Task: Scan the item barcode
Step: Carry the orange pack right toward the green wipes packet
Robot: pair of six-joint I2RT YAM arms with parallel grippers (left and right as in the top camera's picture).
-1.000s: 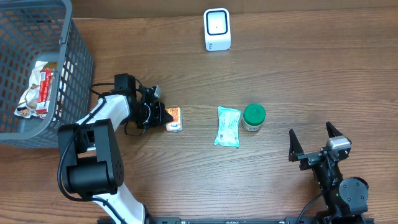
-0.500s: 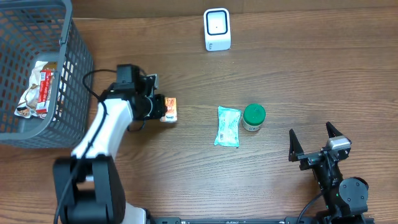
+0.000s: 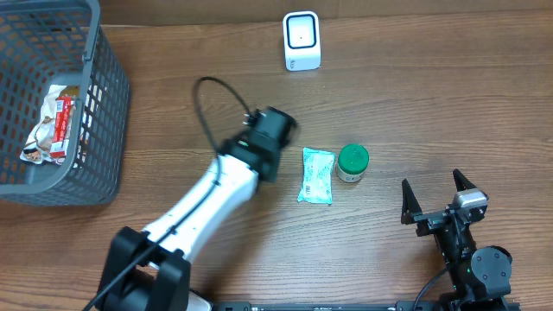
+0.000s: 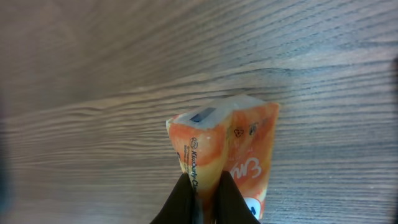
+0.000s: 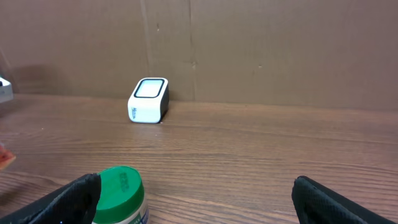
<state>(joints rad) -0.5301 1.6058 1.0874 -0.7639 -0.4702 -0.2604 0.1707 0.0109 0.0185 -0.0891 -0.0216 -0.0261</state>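
Orange plastic packet (image 4: 224, 155) hangs pinched at a fold between the left fingers (image 4: 208, 198), which are closed narrow on it. In the wrist view it is clear of the wooden worktop (image 3: 415, 95), whose grain looks blurred beneath it. A second ago the same packet lay on the worktop with these fingers at it, nearer the grey mesh basket (image 3: 104, 104). Now that spot is bare, and the arm has swung toward the middle. From overhead the wrist hides both fingers and packet.

The pick-up looks done, and a turning-over of the packet seems to be under way. The white box-shaped scanner (image 3: 301, 41) stands beyond the left fingers, well apart from them at the far edge. A teal wipes sachet (image 3: 317, 175) and a green-lidded jar (image 3: 352, 161) lie just beside the left wrist, between it and the right fingers (image 3: 435, 197). Neither has moved.

The right fingers stand wide and empty, parked near the jar exactly as they were a second ago.

No barcode can be made out on the visible faces of the packet, only small print and a blue-and-white patch at its top end. The packet may therefore need turning before the code faces the scanner window.
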